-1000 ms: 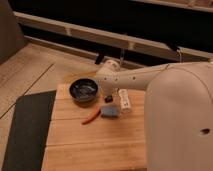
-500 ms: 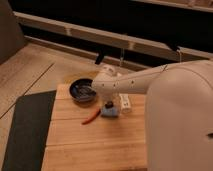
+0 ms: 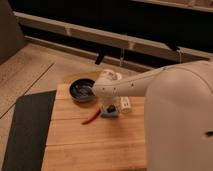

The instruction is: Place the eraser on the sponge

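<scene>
Eraser [image 3: 111, 107] hangs above sponge [image 3: 109, 114] in the closed claw [image 3: 107, 102].

1. Wooden table [image 3: 90, 145] carried everything, planks running left-right.
2. Dark round bowl [image 3: 81, 90] sat on the table's far left part.
3. Thin curved red-orange object [image 3: 91, 116] lay flat near the table's middle, in front of the bowl, apart from it.
4. White oblong block [image 3: 125, 103] with dark markings lay just right of the claw [image 3: 111, 106], which hung low over mid-table.
5. Dark mat [image 3: 27, 130] lay left of the table, along its edge.
6. Pale floor [image 3: 30, 70] showed behind.
</scene>
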You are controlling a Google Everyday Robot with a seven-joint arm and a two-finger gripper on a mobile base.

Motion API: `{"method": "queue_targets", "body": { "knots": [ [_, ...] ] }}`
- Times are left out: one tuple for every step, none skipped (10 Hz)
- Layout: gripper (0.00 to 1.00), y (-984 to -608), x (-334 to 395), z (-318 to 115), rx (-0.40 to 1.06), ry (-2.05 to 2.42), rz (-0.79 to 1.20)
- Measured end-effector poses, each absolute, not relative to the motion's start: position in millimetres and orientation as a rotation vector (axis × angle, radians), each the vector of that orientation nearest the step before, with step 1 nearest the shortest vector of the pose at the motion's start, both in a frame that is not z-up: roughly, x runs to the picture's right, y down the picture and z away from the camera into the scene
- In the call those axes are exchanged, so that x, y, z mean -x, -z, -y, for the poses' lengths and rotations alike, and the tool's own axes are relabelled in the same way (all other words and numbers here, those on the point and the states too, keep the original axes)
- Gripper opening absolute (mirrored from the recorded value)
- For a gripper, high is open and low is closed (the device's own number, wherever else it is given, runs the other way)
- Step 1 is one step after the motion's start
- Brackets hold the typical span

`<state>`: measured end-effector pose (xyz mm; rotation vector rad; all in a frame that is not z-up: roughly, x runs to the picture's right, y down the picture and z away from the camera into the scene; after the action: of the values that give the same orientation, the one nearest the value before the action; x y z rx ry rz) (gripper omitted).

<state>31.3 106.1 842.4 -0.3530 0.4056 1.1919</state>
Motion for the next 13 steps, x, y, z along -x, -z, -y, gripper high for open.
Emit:
{"method": "queue_targets", "body": {
  "knots": [
    [0.0, -843.8, -30.5, -110.0, 0.365, -1.184, -0.408],
    [0.0, -846.4, -28.5, -116.7, 0.386, -1.17, -0.411],
    [0.0, -848.6, -27.3, -120.8, 0.4, -1.159, -0.412],
    [0.0, -850.4, -26.6, -123.4, 0.411, -1.154, -0.412],
    [0.0, -851.8, -26.5, -125.4, 0.42, -1.15, -0.413],
    [0.04, -853.4, -25.9, -126.4, 0.428, -1.144, -0.411],
    [0.11, -854.3, -26.1, -127.0, 0.431, -1.139, -0.411],
    [0.22, -855.1, -26.7, -128.3, 0.436, -1.134, -0.414],
    [0.31, -855.7, -27.7, -129.1, 0.44, -1.131, -0.418],
    [0.42, -856.4, -28.4, -129.8, 0.444, -1.13, -0.421],
    [0.52, -857.0, -28.7, -130.6, 0.449, -1.127, -0.424],
    [0.61, -857.2, -28.4, -131.3, 0.456, -1.126, -0.425],
    [0.65, -857.6, -28.5, -131.5, 0.461, -1.128, -0.426]
  ]
}}
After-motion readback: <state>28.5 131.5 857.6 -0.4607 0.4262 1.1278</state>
